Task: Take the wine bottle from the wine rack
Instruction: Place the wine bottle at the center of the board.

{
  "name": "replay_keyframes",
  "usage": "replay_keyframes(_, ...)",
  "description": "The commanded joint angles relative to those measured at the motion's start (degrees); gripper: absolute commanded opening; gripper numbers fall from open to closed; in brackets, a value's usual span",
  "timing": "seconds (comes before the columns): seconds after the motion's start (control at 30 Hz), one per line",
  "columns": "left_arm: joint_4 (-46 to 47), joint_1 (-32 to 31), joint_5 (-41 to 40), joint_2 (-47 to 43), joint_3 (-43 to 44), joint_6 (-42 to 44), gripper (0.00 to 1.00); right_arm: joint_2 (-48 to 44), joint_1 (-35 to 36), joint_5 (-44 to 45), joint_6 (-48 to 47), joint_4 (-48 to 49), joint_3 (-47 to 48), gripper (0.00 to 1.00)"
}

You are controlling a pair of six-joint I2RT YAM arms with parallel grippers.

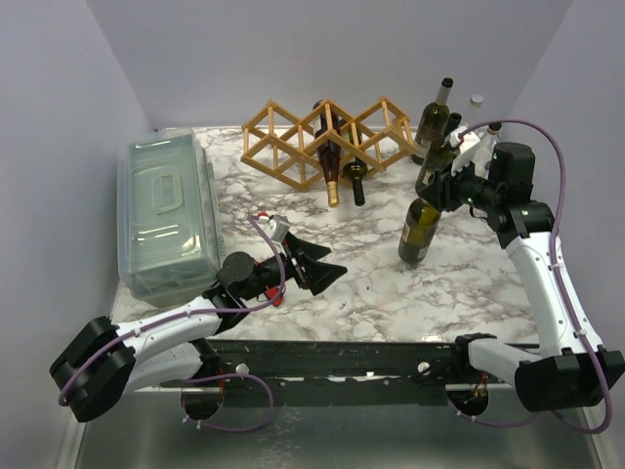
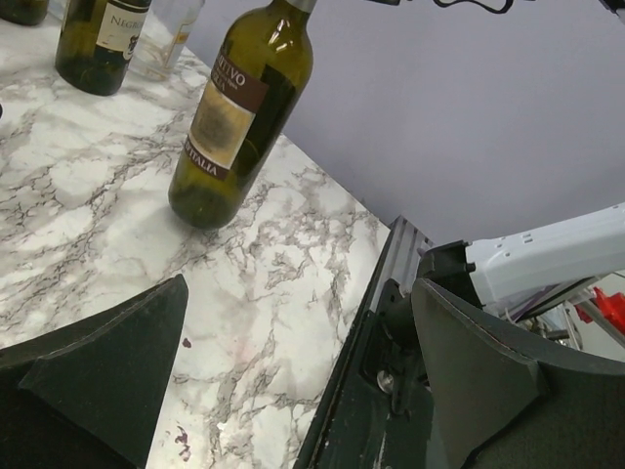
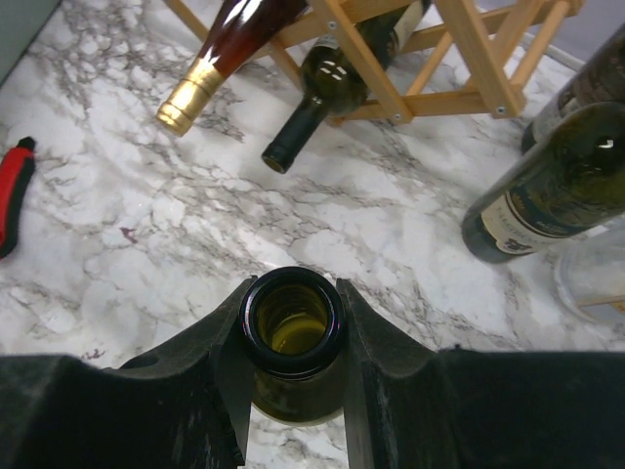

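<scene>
A green wine bottle [image 1: 420, 227] is held just above the marble, right of centre, well away from the wine rack [image 1: 283, 137]. My right gripper [image 1: 441, 181] is shut on its neck; in the right wrist view the open bottle mouth [image 3: 293, 347] sits squeezed between the two fingers of the gripper [image 3: 291, 293]. The tan lattice wine rack [image 3: 469, 59] holds a gold-capped bottle [image 1: 330, 161] and a dark bottle [image 1: 356, 181], necks pointing forward. My left gripper [image 1: 317, 269] hovers open and holds nothing near the table's front; in its view the held bottle [image 2: 244, 107] appears beyond the gripper [image 2: 298, 371].
A clear lidded plastic bin [image 1: 168, 210] fills the left side of the table. More upright bottles [image 1: 435, 117] and a glass [image 2: 166, 34] stand at the back right. The dark metal rail [image 1: 342, 357] runs along the near edge. A red-handled tool [image 3: 12, 191] lies on the marble.
</scene>
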Motion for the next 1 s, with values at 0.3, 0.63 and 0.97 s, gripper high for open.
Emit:
replay_keyframes(0.3, -1.45, 0.46, 1.11, -1.89, -1.16, -0.62, 0.99, 0.08, -3.72, 12.3, 1.93, 14.94, -0.67, 0.0)
replay_keyframes(0.63, -1.65, 0.42, 2.12, -1.88, 0.06, -0.96, 0.99, 2.02, -8.84, 14.41, 3.67, 19.78, -1.0, 0.0)
replay_keyframes(0.97, -1.74, 0.41, 3.18, -1.72, 0.34, -1.59, 0.99, 5.07, -15.86, 10.78, 7.65, 25.06, -0.99, 0.0)
